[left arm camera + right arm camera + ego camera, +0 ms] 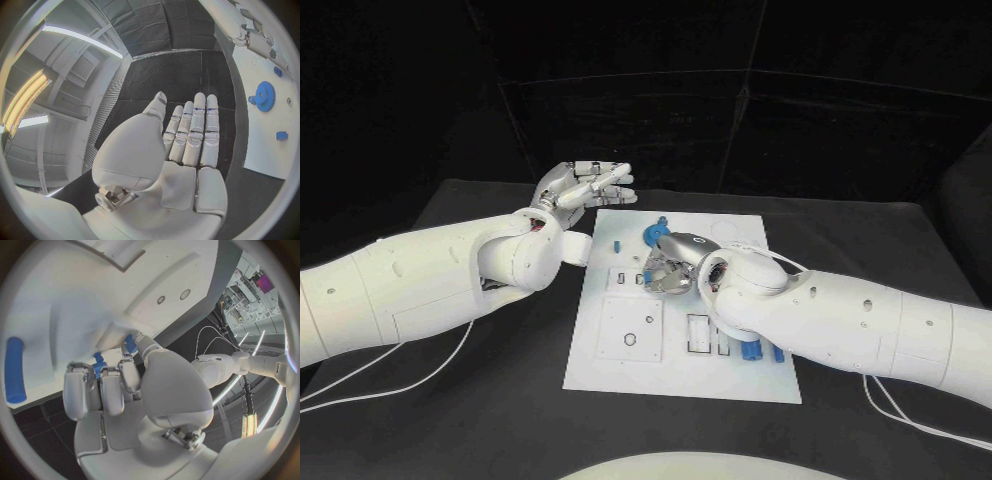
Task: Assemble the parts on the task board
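R hand (pixel 672 268) down on task board (pixel 625 355) mid-top, fingers curled round small blue part (pixel 130 343), pinched at tips. L hand (pixel 583 186) off board's far-left corner, fingers apart, holds nothing. Blue gear (pixel 653 235) just beyond R hand. Risk: part sits crooked in pinch, jams at slot; knuckles may bump gear.

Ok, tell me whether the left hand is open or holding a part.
Open. The left hand has its fingers stretched out flat with nothing in the palm, and it is raised beside the task board.
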You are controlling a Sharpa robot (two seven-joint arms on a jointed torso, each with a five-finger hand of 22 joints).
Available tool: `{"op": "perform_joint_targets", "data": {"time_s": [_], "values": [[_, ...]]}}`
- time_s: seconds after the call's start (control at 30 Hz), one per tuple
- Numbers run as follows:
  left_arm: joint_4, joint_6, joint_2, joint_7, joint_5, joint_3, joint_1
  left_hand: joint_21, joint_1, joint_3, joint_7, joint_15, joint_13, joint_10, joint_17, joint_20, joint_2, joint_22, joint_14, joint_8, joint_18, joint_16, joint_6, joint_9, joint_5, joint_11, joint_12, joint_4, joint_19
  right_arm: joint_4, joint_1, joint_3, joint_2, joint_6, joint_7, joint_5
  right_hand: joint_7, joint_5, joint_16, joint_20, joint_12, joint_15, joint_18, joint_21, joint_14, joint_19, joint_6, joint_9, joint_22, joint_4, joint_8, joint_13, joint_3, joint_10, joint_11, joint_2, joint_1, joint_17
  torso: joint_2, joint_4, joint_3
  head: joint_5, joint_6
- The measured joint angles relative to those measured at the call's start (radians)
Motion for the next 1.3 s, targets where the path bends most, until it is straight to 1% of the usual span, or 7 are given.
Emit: {"op": "perform_joint_targets", "data": {"time_s": [0.47, 0.63, 0.77, 1.03, 1.2, 1.27, 1.3], "values": [[0.0, 0.001, -0.002, -0.001, 0.0, 0.0, 0.0, 0.0, 0.0, 0.0, 0.0, 0.0, 0.0, 0.0, 0.0, 0.0, 0.0, 0.0, 0.0, 0.0, 0.0, 0.0, 0.0, 0.0, 0.0, 0.0, 0.0, 0.0, 0.0, -0.001, -0.001, 0.0, 0.0, -0.006, -0.001, -0.003, 0.006, -0.006, 0.0, 0.004, -0.019, 0.007, 0.0, -0.001, -0.001, -0.004, -0.029, 0.003, 0.0, 0.014, -0.005, 0.0, -0.021, -0.015, 0.007, -0.021, -0.021, 0.0, 0.0, -0.0001, 0.0002, -0.002, 0.0], [0.0, 0.002, -0.002, -0.002, 0.0, 0.0, 0.0, 0.0, 0.0, 0.0, 0.0, 0.0, 0.0, 0.0, 0.001, 0.0, 0.0, -0.001, 0.0, 0.0, 0.0, -0.004, 0.0, 0.0, 0.0, 0.0, 0.0, 0.0, 0.0, 0.004, -0.006, -0.003, -0.004, -0.025, -0.002, -0.014, 0.025, 0.0, 0.0, 0.02, -0.096, 0.024, 0.0, -0.01, -0.001, -0.012, -0.134, 0.0, 0.0, 0.039, -0.009, -0.059, -0.077, -0.082, 0.026, -0.051, -0.029, 0.0, 0.0, -0.0005, 0.0002, -0.004, 0.0], [0.0, 0.006, -0.002, -0.002, 0.0, 0.0, 0.0, 0.0, 0.0, 0.0, -0.002, -0.003, 0.0, 0.0, 0.004, -0.005, 0.0, -0.001, 0.008, -0.004, 0.0, -0.004, 0.002, 0.0, 0.0, 0.0, -0.006, -0.006, 0.01, 0.019, -0.01, -0.003, -0.015, -0.059, 0.0, -0.027, 0.035, 0.012, 0.0, 0.029, -0.106, 0.029, 0.0, -0.01, -0.004, -0.014, -0.173, 0.001, 0.0, 0.069, -0.009, -0.077, -0.12, -0.095, 0.037, -0.069, -0.013, 0.0, 0.0, -0.0005, 0.0006, -0.004, 0.0], [-0.003, 0.013, -0.003, -0.007, 0.0, 0.0, 0.0, 0.006, 0.0, 0.002, -0.004, -0.009, 0.0, 0.004, 0.011, -0.01, 0.0, 0.003, 0.024, -0.008, 0.0, -0.004, 0.004, 0.0, 0.0, -0.004, -0.012, -0.013, 0.032, 0.106, -0.011, -0.002, -0.091, -0.143, 0.044, -0.053, 0.037, 0.012, 0.0, 0.029, -0.105, 0.032, 0.0, -0.01, 0.0, -0.014, -0.184, 0.005, 0.0, 0.134, 0.009, -0.088, -0.178, -0.098, 0.041, -0.066, 0.047, 0.0, -0.001, -0.0004, 0.0013, -0.001, 0.003], [-0.007, 0.013, -0.004, -0.014, -0.008, 0.0, 0.0, 0.017, -0.005, 0.0, -0.008, -0.012, 0.0, 0.007, 0.019, -0.015, 0.005, 0.007, 0.046, -0.008, 0.0, -0.003, 0.008, 0.0, 0.0, -0.007, -0.012, -0.017, 0.049, 0.187, -0.005, -0.002, -0.173, -0.187, 0.123, -0.056, 0.037, 0.012, 0.0, 0.029, -0.1, 0.032, 0.0, -0.01, 0.0, -0.014, -0.184, 0.006, 0.0, 0.141, 0.014, -0.088, -0.182, -0.098, 0.041, -0.07, 0.052, 0.0, -0.002, -0.0012, 0.0014, 0.0, 0.006], [-0.01, 0.013, -0.004, -0.021, -0.021, 0.0, 0.0, 0.035, -0.009, -0.001, -0.019, -0.025, 0.001, 0.032, 0.032, -0.027, 0.009, 0.015, 0.085, -0.008, 0.0, 0.012, 0.02, 0.001, 0.0, -0.019, -0.012, -0.018, 0.078, 0.209, 0.004, 0.003, -0.204, -0.197, 0.155, -0.049, 0.037, 0.012, 0.0, 0.029, -0.1, 0.032, 0.0, -0.011, 0.0, -0.014, -0.184, 0.007, 0.0, 0.15, 0.021, -0.088, -0.185, -0.098, 0.041, -0.065, 0.056, 0.0, -0.002, -0.0016, 0.0017, 0.0, 0.008], [-0.012, 0.013, -0.004, -0.029, -0.035, 0.0, 0.0, 0.045, -0.015, -0.001, -0.024, -0.033, 0.003, 0.053, 0.041, -0.034, 0.011, 0.02, 0.11, -0.005, 0.0, 0.022, 0.035, 0.002, 0.0, -0.026, -0.008, -0.018, 0.096, 0.222, 0.011, 0.012, -0.225, -0.203, 0.177, -0.038, 0.037, 0.017, 0.0, 0.029, -0.096, 0.032, 0.0, -0.014, 0.0, -0.014, -0.184, 0.008, 0.0, 0.15, 0.026, -0.088, -0.184, -0.098, 0.041, -0.06, 0.061, 0.0, -0.002, -0.0016, 0.0018, -0.001, 0.009]]}}
